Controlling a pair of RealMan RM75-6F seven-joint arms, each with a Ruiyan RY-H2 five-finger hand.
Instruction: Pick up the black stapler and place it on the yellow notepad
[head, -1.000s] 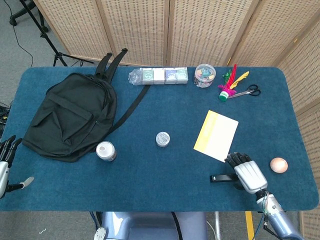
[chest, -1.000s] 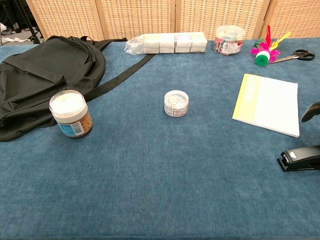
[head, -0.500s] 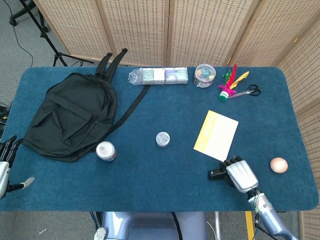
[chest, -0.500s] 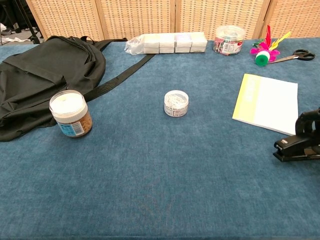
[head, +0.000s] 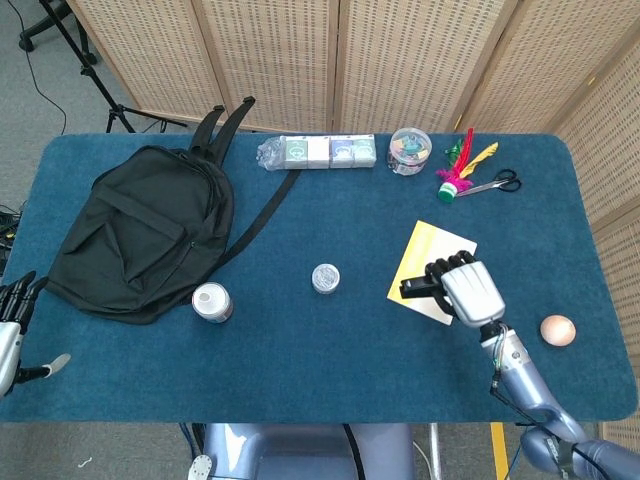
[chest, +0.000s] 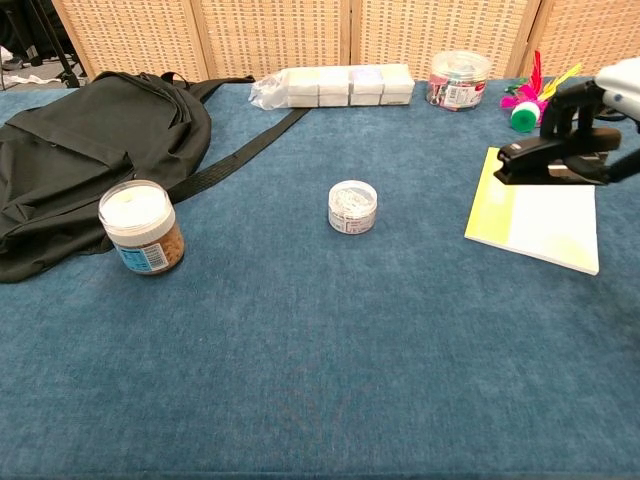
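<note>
My right hand (head: 468, 290) grips the black stapler (head: 417, 287) and holds it in the air above the near left part of the yellow notepad (head: 426, 253). In the chest view the stapler (chest: 545, 160) hangs level over the notepad (chest: 535, 214), its nose pointing left, with the right hand (chest: 598, 105) at the right frame edge. My left hand (head: 10, 320) hovers above the left edge of the table, fingers apart and holding nothing.
A black backpack (head: 140, 233) covers the left of the table. A white-lidded jar (head: 211, 301) and a small round container (head: 325, 277) stand mid-table. Boxes (head: 328, 151), a clip tub (head: 408, 149), a shuttlecock (head: 455, 175) and scissors (head: 495, 183) line the far edge. An orange ball (head: 557, 329) lies right.
My right hand closed on the stapler near the front edge, lifted it off the table and carried it away from the front edge to above the notepad. The left hand stayed put.
</note>
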